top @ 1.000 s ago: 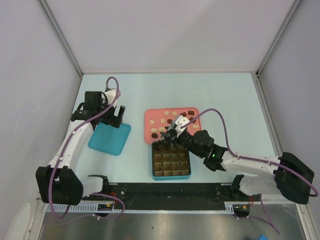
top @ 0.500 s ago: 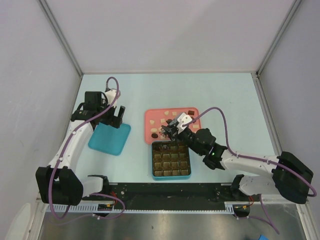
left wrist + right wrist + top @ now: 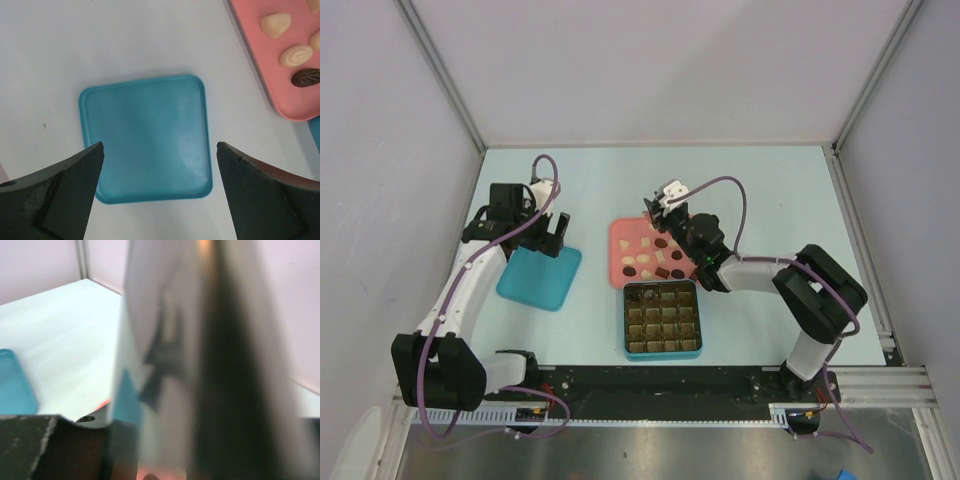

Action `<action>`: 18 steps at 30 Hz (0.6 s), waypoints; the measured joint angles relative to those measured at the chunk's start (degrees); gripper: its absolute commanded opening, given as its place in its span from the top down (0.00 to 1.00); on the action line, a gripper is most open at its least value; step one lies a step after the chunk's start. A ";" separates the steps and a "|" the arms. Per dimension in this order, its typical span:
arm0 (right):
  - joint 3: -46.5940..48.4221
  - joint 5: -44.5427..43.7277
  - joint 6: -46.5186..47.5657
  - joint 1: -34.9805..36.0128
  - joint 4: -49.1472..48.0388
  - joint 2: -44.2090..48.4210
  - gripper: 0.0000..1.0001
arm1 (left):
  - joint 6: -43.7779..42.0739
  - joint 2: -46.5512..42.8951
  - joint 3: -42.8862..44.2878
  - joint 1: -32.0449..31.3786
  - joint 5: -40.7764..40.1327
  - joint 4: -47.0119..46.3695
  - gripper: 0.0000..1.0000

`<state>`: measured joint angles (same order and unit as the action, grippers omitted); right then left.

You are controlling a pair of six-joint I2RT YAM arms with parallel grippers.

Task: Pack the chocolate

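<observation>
The left tool (image 3: pixel 160 146) hangs with its jaws spread wide over a flat teal lid (image 3: pixel 150 107) lying on the bench (image 3: pixel 760 190), gripping nothing. The chocolates (image 3: pixel 295 55), cream and dark brown, lie scattered on the pink tray (image 3: pixel 619 231). Just nearer than the tray sits the teal box (image 3: pixel 662 354) with its gridded compartments. The right tool (image 3: pixel 658 208) hovers above the tray's far edge. Its wrist view is a blur, so I cannot tell how its jaws stand.
</observation>
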<state>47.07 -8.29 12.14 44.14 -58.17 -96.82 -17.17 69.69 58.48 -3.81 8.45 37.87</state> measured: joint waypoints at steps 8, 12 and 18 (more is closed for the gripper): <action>2.25 0.07 -0.35 -2.51 -3.30 -6.38 0.53 | -0.85 0.02 0.00 0.00 -0.70 0.00 0.00; 2.25 0.07 -0.68 -2.73 -3.72 -7.41 0.53 | -0.92 0.04 0.00 0.00 -0.76 0.00 0.00; 2.25 0.13 -1.25 -2.93 -4.02 -8.20 0.53 | -0.92 0.07 0.00 0.00 -0.79 0.00 0.00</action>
<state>49.32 -8.16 10.90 41.21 -62.19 -105.01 -18.09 69.76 58.48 -3.81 7.66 37.87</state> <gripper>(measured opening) 0.470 0.996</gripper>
